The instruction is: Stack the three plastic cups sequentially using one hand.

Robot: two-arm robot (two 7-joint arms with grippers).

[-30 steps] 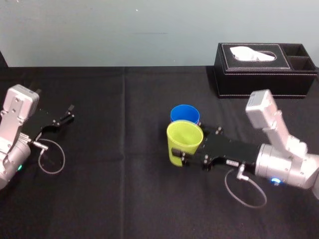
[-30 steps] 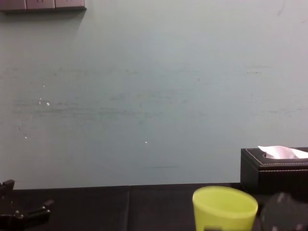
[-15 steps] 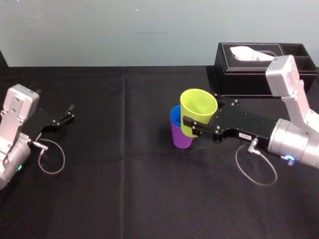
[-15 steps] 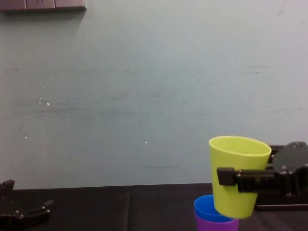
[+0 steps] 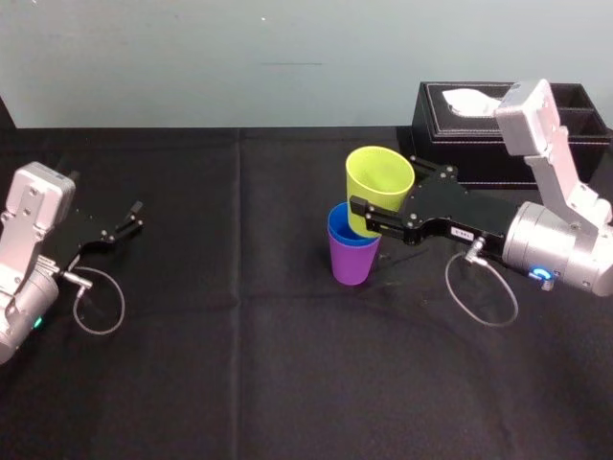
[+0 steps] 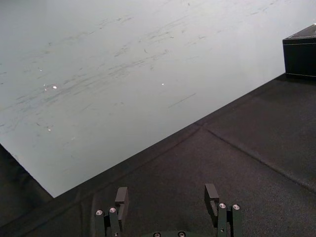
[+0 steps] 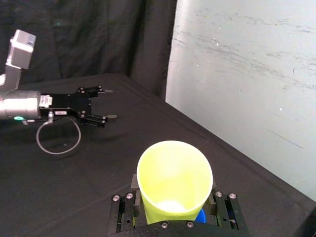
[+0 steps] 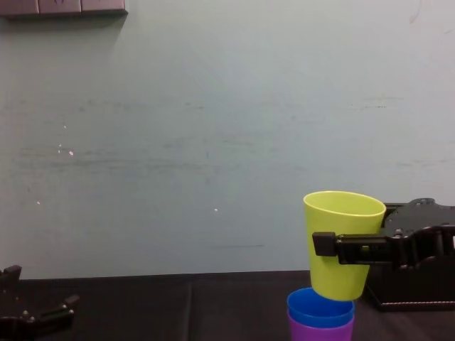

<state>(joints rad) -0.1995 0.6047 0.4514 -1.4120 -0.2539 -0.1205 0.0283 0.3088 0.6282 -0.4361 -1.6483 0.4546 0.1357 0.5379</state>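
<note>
Plastic, smooth, thin-walled yellow-green cup [image 5: 379,196]: probably light, slippery, easily squashed; best pinched mid-wall, gently; clamped there now by right hand [image 8: 343,248], just above blue cup [image 5: 347,234], which sits nested in purple cup [image 5: 352,264]; left hand [image 5: 129,218] idle, fingers apart, well clear of blue cup; seen from chest: base about level with blue rim, unreadable from head; seen from right wrist: empty interior.

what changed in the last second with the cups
The right pincer, shut on the yellow-green cup, raised it from low on the robot's side of the stack, carried it away from the robot, and now holds it upright just above the blue cup, which sits nested in the purple cup. The blue and purple cups, the open left pincer and the black tissue box stayed put.
</note>
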